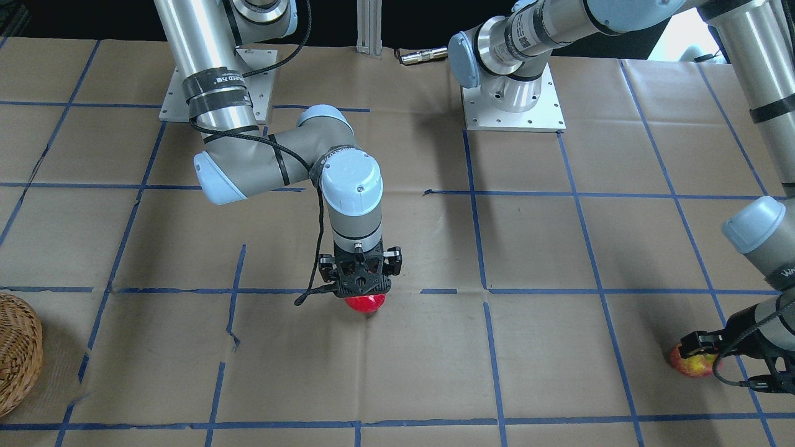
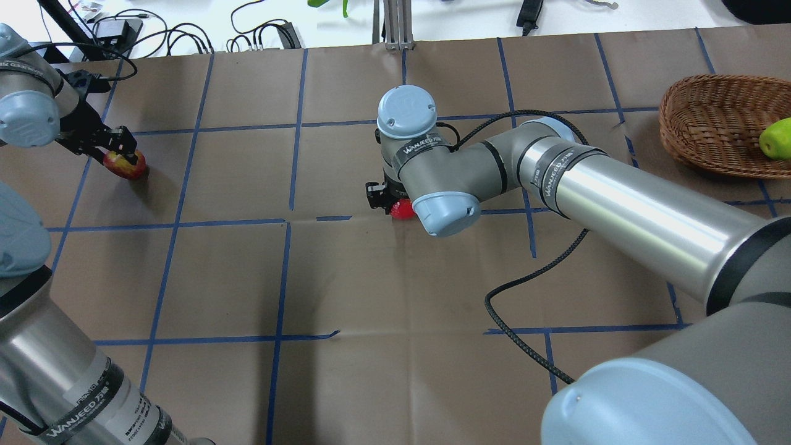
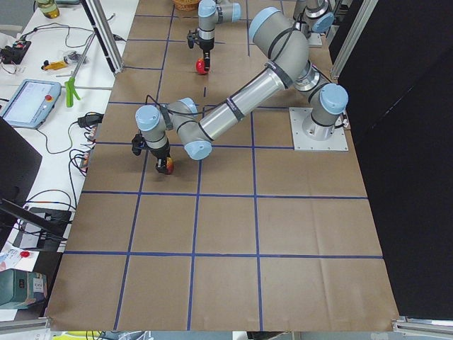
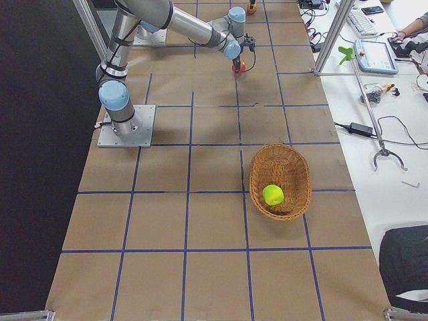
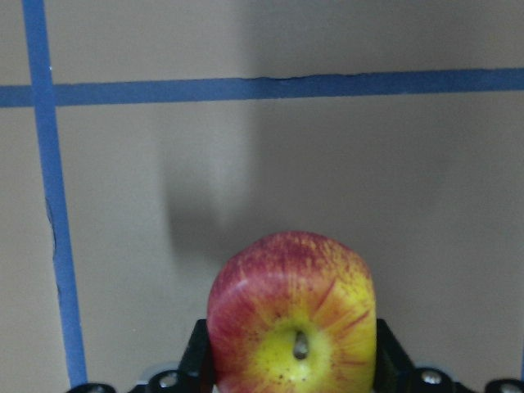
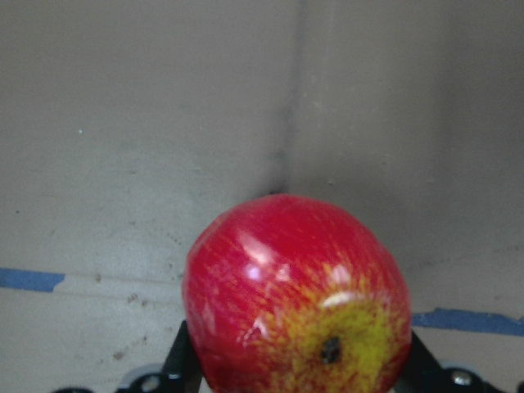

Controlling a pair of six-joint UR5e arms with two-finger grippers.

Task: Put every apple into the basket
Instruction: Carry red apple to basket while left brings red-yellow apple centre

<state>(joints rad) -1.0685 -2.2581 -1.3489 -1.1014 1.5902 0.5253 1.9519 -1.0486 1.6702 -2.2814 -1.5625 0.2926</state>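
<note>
Brown paper table (image 2: 371, 278): right tool (image 1: 364, 289) pinches glossy red apple (image 6: 295, 295), left tool (image 2: 121, 152) pinches red-yellow apple (image 5: 292, 319).

basket (image 1: 22, 354) cropped, red apple (image 1: 365, 303) mostly hidden

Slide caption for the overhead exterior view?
Left end effector grips red-and-yellow apple, right end effector grips glossy red apple; lime green apple sits in round wicker basket.

Left arm: reaching far out; black two-finger left gripper (image 1: 695, 357) pinching red-and-yellow apple (image 5: 292, 315).
Right arm: wrist vertical; black two-finger right gripper (image 1: 365, 298) pinching glossy red apple (image 6: 295, 295).
</note>
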